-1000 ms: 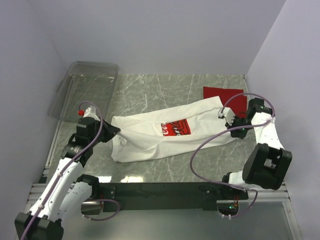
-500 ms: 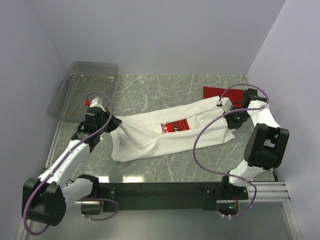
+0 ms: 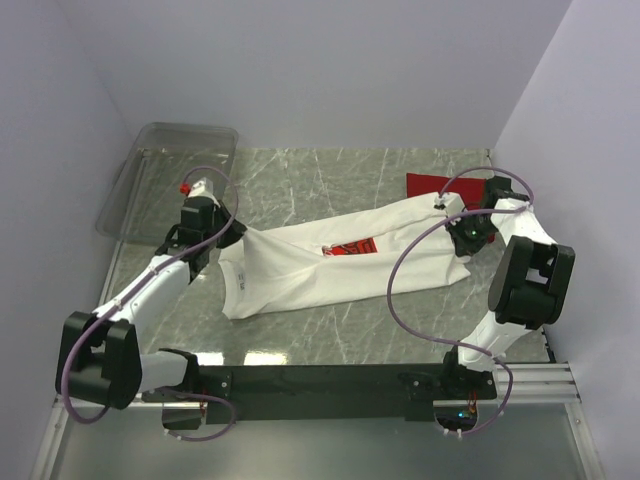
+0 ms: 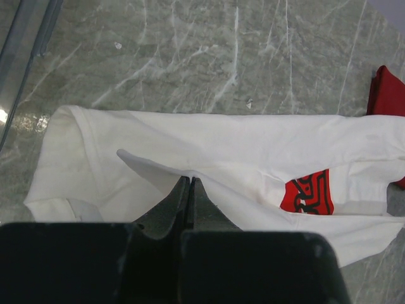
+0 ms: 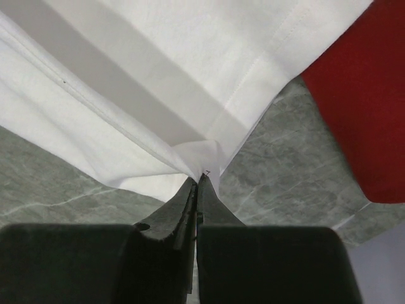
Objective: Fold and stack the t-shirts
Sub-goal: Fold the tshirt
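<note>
Two ends pinched: white t-shirt (image 3: 300, 280) lies across the desk (image 3: 330, 175), long axis left-right, between the arms. Left end effector (image 4: 190, 183) clamps its left edge, right end effector (image 5: 197, 182) its right hem. Red cloth (image 3: 440, 186) touches the far-right end.

We see a grey-green marbled table (image 3: 330, 170) with pale veins, enclosed by plain lavender walls (image 3: 320, 70) at the back and on both sides. A clear plastic bin (image 3: 180, 170) sits at its far left corner. Lighting is soft and even.
</note>
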Controlling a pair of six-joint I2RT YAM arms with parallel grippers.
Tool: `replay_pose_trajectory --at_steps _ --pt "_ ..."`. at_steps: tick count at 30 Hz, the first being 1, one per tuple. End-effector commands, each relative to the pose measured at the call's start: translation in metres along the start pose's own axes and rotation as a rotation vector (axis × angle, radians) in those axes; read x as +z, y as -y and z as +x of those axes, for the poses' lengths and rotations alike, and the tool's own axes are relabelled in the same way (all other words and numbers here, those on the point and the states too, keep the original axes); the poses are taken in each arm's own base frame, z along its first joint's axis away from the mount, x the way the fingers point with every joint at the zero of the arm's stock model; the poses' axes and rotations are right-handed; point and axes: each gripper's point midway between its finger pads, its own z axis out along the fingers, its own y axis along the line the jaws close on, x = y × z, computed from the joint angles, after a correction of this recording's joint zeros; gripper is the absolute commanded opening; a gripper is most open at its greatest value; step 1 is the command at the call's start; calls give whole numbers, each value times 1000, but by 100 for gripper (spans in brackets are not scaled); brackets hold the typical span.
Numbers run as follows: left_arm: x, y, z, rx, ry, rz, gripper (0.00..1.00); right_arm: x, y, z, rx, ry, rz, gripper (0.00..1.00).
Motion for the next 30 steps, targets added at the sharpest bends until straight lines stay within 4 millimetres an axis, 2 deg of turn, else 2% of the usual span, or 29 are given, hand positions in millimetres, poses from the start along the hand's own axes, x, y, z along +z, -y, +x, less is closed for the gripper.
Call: replay_pose_trajectory --at_steps 1,8,18,21,25,30 --pt "6 17 -29 41 85 38 1 -6 20 -15 -2 32 68 2" --pt "11 19 -31 48 82 35 1 -2 19 -19 -4 39 60 4" --pt "-1 13 -34 56 119 21 1 9 20 -33 -18 25 71 6" --pt "2 13 -34 63 111 21 1 11 26 -34 -2 17 100 10" --pt "5 17 -36 66 110 30 1 7 35 -38 32 34 156 21" --pt "2 18 -39 64 121 30 1 5 37 -46 45 62 182 24"
